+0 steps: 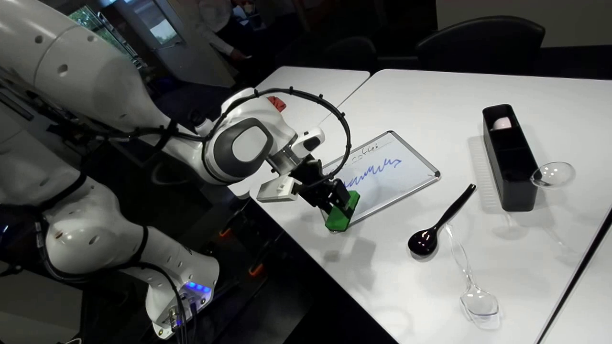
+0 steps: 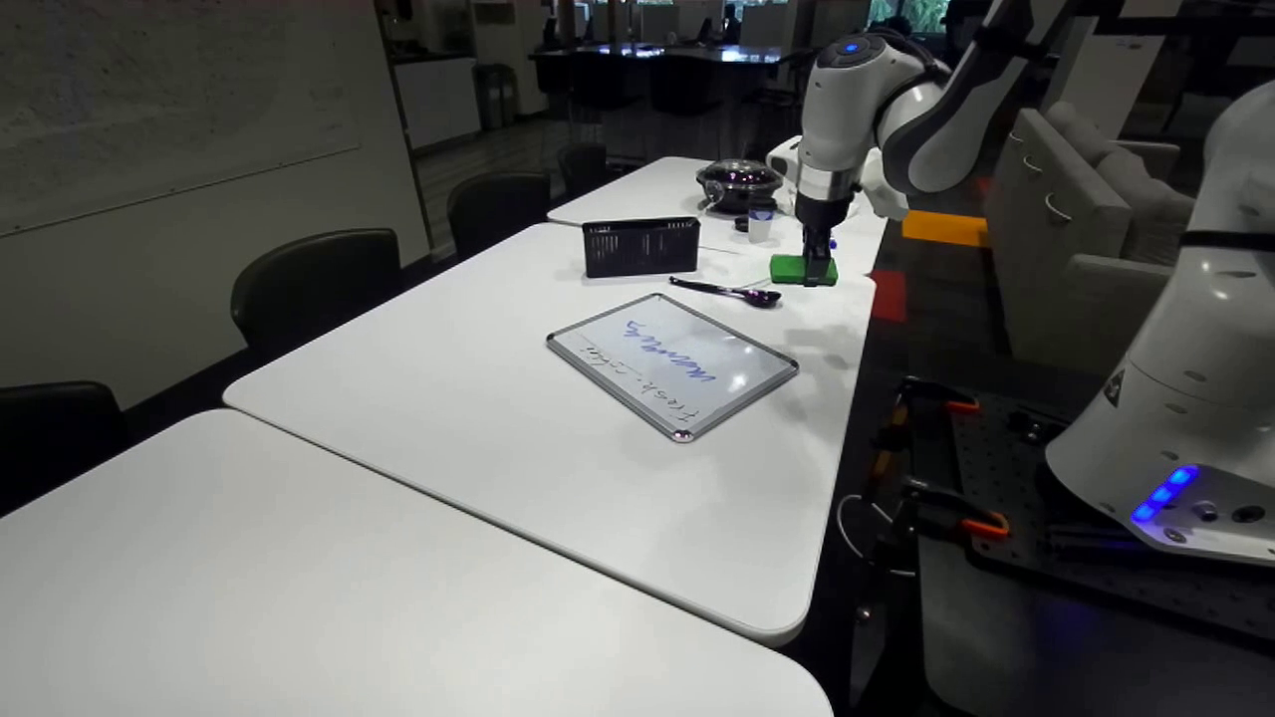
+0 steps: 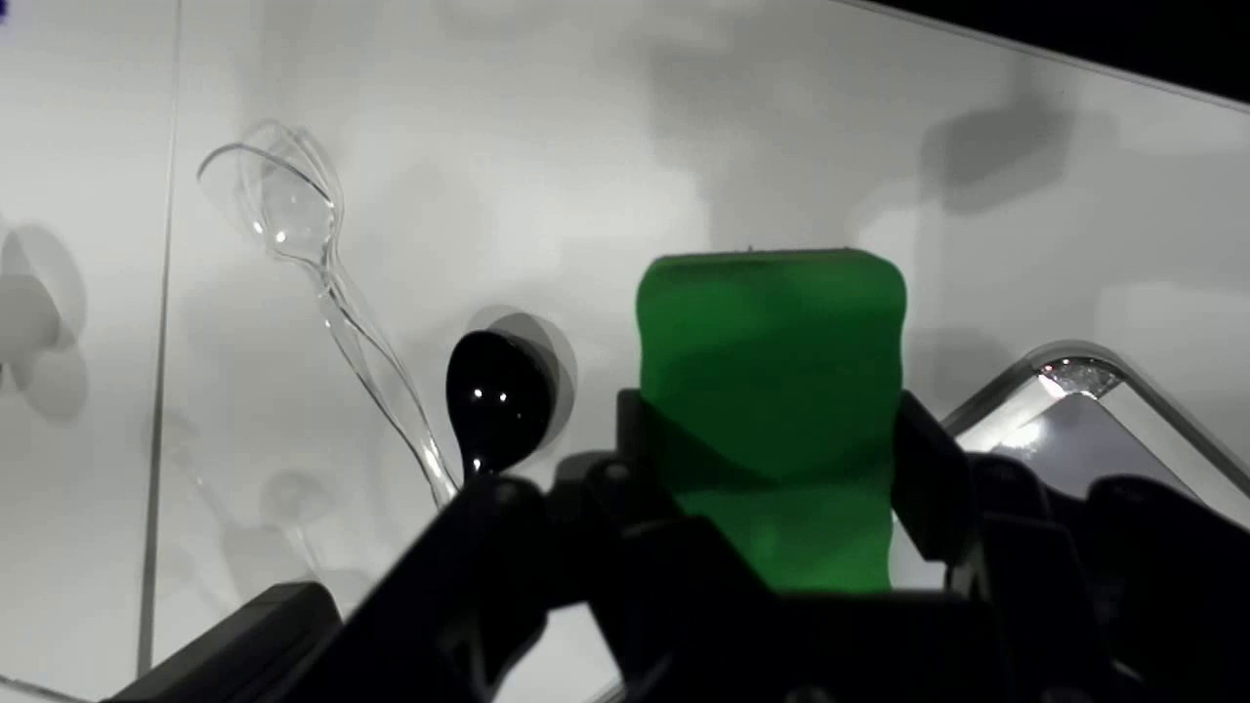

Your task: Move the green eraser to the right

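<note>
Gripper clamped on the green eraser, a finger to each side of it. A blocky shadow falls on the table apart from it, so I judge I have it aloft. Below the gripper, the whiteboard lies to one side, the black spoon to the opposite side, the clear spoon beyond that. I reckon this is mid-carry, set-down not yet done. Main worry: height. I can't read the gap underneath, and letting go early would drop the eraser and let it bounce or tip. Placing too far toward the spoons would leave it propped on one; the clear one is hard to pick out from my end, so likelier the snag. The table's edge runs near the gripper too; drifting that way before release could send it over the side. A jerky swing might twist it between the fingers.
</note>
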Controlling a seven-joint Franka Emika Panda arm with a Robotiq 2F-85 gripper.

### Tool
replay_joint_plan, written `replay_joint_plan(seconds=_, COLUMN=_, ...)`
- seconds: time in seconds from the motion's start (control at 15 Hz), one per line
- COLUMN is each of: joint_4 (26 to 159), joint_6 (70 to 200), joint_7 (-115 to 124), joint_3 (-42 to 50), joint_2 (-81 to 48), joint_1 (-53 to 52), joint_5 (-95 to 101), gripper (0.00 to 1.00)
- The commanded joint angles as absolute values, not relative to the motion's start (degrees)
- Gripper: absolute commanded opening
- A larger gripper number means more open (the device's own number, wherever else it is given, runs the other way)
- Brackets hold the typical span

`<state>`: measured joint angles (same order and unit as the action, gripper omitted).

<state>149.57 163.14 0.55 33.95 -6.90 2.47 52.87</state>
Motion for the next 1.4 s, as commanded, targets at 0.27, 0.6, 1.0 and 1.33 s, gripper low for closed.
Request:
replay_joint_plan(seconds=0.27, joint_4=149.1, joint_6=163.8, joint_7=0.9, joint_3=30.2, joint_2=-8.4, joint_1=9.0, joint_5=51.7, gripper=0.33)
replay_joint_plan(seconds=0.6, joint_4=144.2, joint_6=166.6, joint_7=-10.2, joint_3=23.7, joint_2=-16.9, joint_1=18.1, joint_5=36.7, gripper=0.33)
replay_joint_plan(seconds=1.0, joint_4=136.7, joint_6=168.0, joint_7=-14.4, joint_3=23.9, joint_2=-25.7, joint_1=18.9, joint_5=32.7, gripper=0.33)
replay_joint_plan(seconds=1.33, joint_4=132.6, joint_6=167.2, joint_7=-14.8, joint_3=23.0, joint_2=-31.2, joint_1=18.1, joint_5=32.3, gripper=0.33)
